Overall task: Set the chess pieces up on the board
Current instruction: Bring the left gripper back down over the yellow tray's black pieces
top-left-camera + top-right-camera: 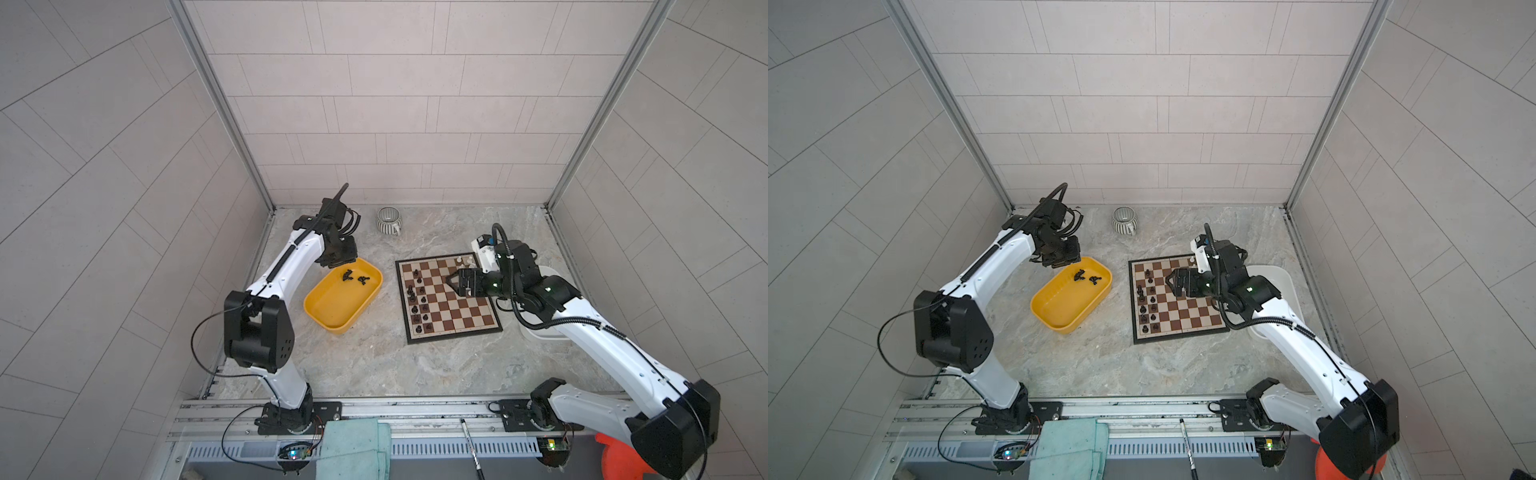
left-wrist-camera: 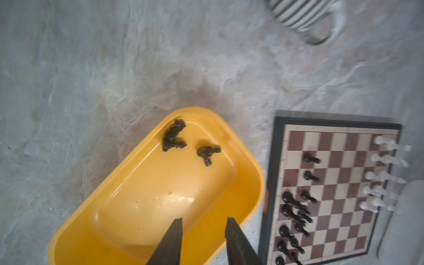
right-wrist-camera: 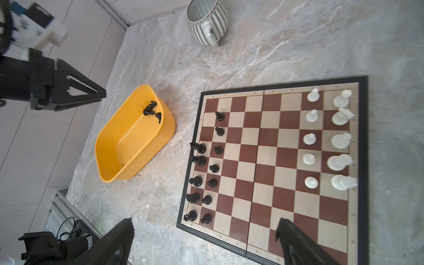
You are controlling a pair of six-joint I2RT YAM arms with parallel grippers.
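The board (image 1: 457, 316) lies right of centre on the marble table. Black chess pieces (image 3: 206, 174) stand in two files along its left edge, and white chess pieces (image 3: 325, 137) stand in two files along the right edge toward the far end. Several more black pieces (image 2: 174, 137) lie tipped over in the far end of a yellow tray (image 1: 328, 328). My left gripper (image 2: 204, 229) hovers over that tray, open a narrow gap and empty. Above the board's far half, my right gripper (image 3: 204, 223) is wide open with nothing between its fingers.
A striped mug (image 1: 388, 222) stands at the back of the table. A white tray (image 1: 1275, 278) sits right of the board, partly under my right arm. A teal cloth (image 1: 353, 449) and a pen (image 1: 469, 444) lie on the front rail.
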